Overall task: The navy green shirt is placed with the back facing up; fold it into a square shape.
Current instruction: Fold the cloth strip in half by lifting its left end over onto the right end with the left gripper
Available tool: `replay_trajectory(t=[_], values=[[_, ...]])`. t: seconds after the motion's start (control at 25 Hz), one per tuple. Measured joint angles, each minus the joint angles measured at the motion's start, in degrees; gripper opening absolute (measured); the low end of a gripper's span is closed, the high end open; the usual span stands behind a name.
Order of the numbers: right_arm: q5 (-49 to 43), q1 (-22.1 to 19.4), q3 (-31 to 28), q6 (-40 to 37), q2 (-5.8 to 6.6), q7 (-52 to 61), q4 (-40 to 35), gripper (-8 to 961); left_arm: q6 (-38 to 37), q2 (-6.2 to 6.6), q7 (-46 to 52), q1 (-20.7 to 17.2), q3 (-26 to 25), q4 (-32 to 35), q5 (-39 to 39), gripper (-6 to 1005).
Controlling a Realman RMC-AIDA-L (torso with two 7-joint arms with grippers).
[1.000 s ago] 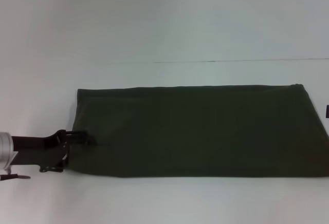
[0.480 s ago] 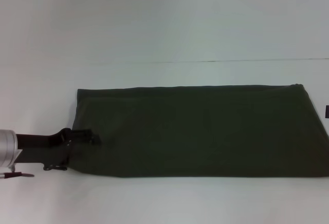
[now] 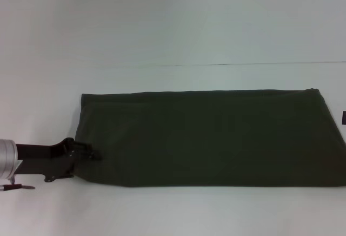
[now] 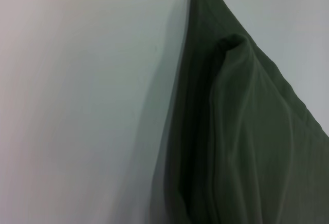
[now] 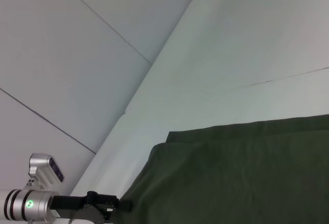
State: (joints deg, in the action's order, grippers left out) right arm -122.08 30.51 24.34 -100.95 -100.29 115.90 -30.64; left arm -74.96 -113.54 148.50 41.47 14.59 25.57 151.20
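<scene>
The navy green shirt [image 3: 211, 137] lies flat, its left edge at the left tool [image 3: 93, 153], grip unclear.

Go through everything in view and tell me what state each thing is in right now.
navy green shirt: lying flat on the table, folded into a long band, not yet a square.
left claw: low at the shirt's left end near the front corner, over the fabric's edge.
right claw: out of view.
table: white, bearing the shirt.

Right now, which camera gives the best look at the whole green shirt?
The head view: the navy green shirt lies as one long folded band, the left gripper at its end. The left wrist view shows only a fold, the right wrist view one end.
</scene>
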Motion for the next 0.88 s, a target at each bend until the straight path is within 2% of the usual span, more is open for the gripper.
replay_trajectory(t=[0.08,0.32,0.72,0.88], values=[[0.00,0.05,0.00,0.10,-0.05,-0.04,0.04,942,0.11,-0.04,-0.05,-0.05,0.00,0.00,-0.18,506],[-0.10,0.08,0.00,0.46,-0.15,-0.06,0.07,942,1.12,-0.44,-0.82,-0.22,0.00,-0.05,-0.33,463],[-0.28,-0.01,0.05,0.58,-0.16,-0.06,0.14,942,1.07,-0.49,-1.40,-0.20,0.00,-0.09,-0.39,310],[-0.34,0.02,0.09,0.58,-0.16,-0.06,0.12,943,1.06,-0.54,-1.51,-0.11,0.00,-0.09,-0.39,53]])
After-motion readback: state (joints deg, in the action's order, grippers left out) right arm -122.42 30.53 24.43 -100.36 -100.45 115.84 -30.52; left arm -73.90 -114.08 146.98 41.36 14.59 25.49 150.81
